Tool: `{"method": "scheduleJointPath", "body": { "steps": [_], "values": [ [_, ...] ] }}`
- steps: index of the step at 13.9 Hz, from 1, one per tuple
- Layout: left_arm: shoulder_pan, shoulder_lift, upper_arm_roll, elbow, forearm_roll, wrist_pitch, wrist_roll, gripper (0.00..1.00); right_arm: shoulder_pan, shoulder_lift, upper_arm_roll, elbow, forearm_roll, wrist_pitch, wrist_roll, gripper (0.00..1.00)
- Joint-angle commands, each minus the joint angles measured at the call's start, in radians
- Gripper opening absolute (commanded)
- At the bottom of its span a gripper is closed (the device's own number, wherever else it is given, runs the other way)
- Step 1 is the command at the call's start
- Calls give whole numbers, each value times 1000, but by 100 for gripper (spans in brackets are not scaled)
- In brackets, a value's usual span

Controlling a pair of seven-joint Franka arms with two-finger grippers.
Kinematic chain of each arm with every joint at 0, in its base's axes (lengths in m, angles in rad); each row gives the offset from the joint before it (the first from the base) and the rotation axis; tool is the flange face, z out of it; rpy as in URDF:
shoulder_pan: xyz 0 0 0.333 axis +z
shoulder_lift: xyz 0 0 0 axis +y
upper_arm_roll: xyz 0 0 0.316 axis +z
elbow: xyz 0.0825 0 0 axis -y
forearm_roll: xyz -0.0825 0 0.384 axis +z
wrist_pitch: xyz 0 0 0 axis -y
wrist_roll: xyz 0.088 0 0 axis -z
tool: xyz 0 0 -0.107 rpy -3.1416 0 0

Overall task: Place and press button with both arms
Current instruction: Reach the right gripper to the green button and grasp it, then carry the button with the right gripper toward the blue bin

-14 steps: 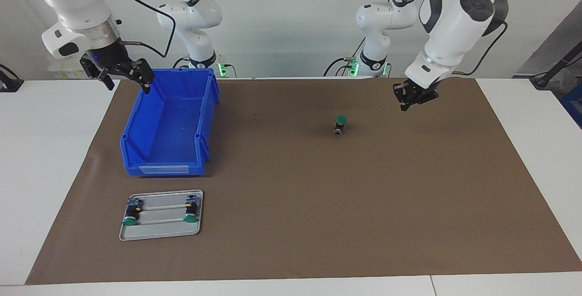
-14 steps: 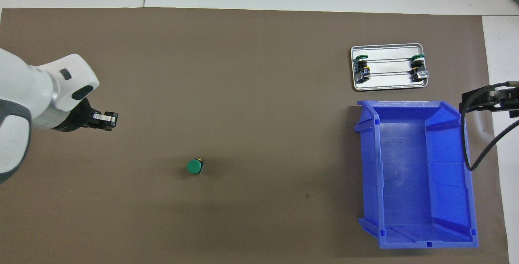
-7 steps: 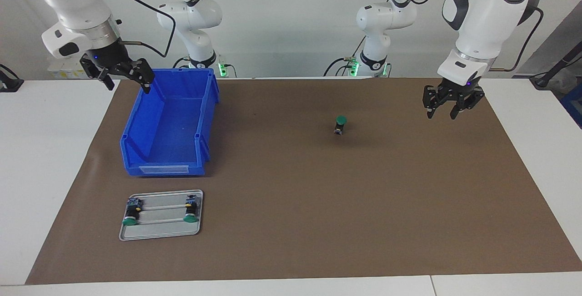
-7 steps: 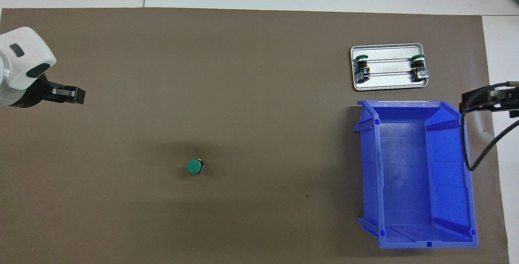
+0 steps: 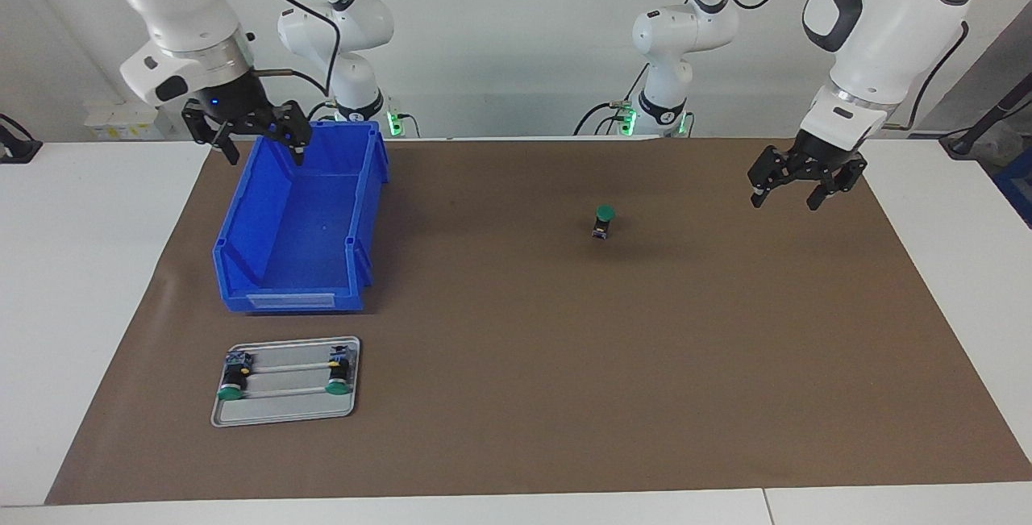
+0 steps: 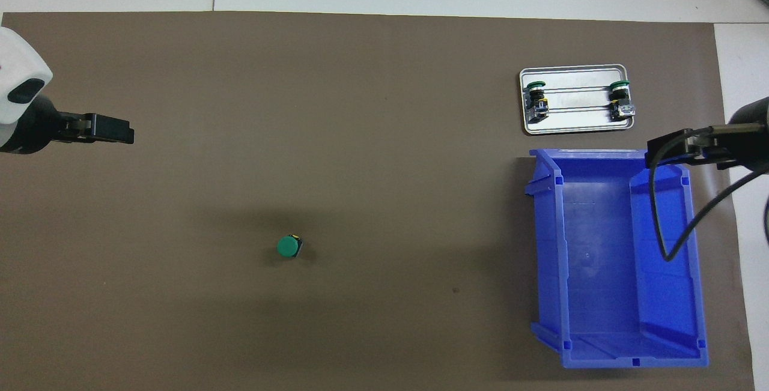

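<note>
Three buttons: one (image 5: 604, 220) upright on the mat, two (image 5: 231, 381) (image 5: 338, 373) traybound (both pincers (image 5: 783, 189) (image 5: 256, 144) apart, empty).

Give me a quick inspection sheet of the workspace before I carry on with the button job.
Surface: brown mat over a white table.
Job's things: button standing on the mat, green cap up, nothing touching it.
Clutter: blue bin, no contents seen; metal tray with two more green-capped buttons, farther from the robots than the bin.
Grippers: left gripper open, in the air over the mat at its own end of the table; right gripper open, over the bin's rim nearest the tray.
Cables: black cable looping from the right arm over the bin.
Surroundings: white wall; green lights at the arm bases.
</note>
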Motion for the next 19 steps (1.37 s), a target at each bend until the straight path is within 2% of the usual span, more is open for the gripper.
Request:
{"method": "scheduleJointPath", "body": {
  "steps": [1,4,6,7,9,13,15,19],
  "values": [
    [0,18,-14,85,80,-113,-1,100,146,9,5,-51,27,92,189,100],
    [-6,103,-15,259,103,-302,-1,100,337,119,5,-47,28,218,468,100],
    [-7,162,-14,381,110,-397,-1,100,443,200,5,-23,28,307,639,99],
    [-16,174,-15,410,138,-425,-1,100,486,248,5,-1,28,357,720,100],
    [-24,158,-18,380,189,-407,-3,100,557,325,5,37,30,430,869,100],
    [-9,72,-8,217,188,-362,11,100,645,464,7,95,24,511,1102,100],
    [-7,52,-6,191,188,-356,3,100,697,607,7,209,15,511,1173,100],
    [8,50,-6,165,148,-277,5,100,733,613,8,189,28,516,1181,100]
  ]
}}
